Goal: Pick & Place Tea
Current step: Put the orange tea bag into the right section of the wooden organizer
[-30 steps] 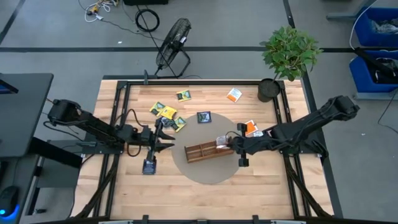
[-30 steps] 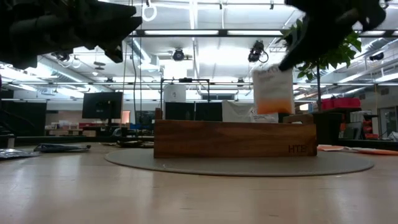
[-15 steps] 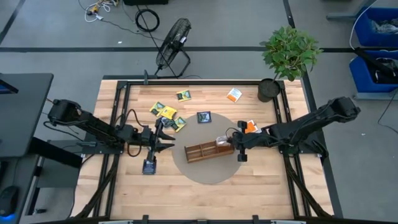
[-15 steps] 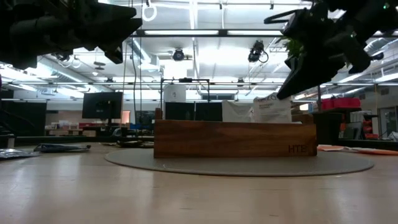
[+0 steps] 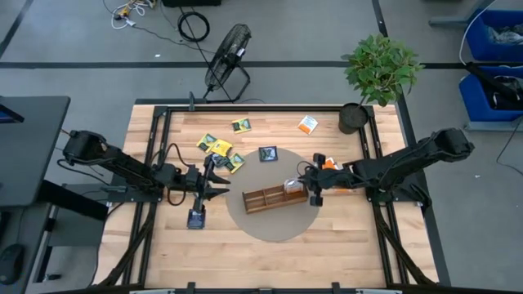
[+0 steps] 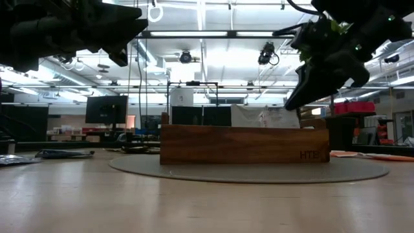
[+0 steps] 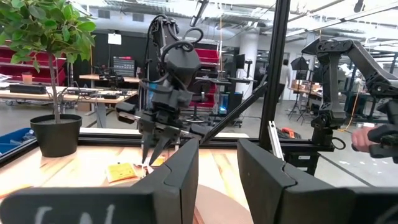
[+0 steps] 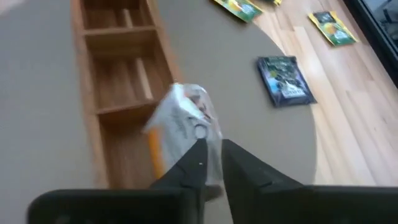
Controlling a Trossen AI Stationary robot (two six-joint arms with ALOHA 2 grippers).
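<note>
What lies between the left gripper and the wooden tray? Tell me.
Nothing lies there. In the high view only a bare stretch of the round grey mat separates the left gripper from the tray; no tea bag sits in that gap.

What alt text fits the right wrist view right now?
The right claw, fingers slightly apart, hangs over an orange-and-white tea sachet lying crumpled in the end compartment of the wooden tray. Beyond, a dark sachet lies on the round grey mat.
</note>
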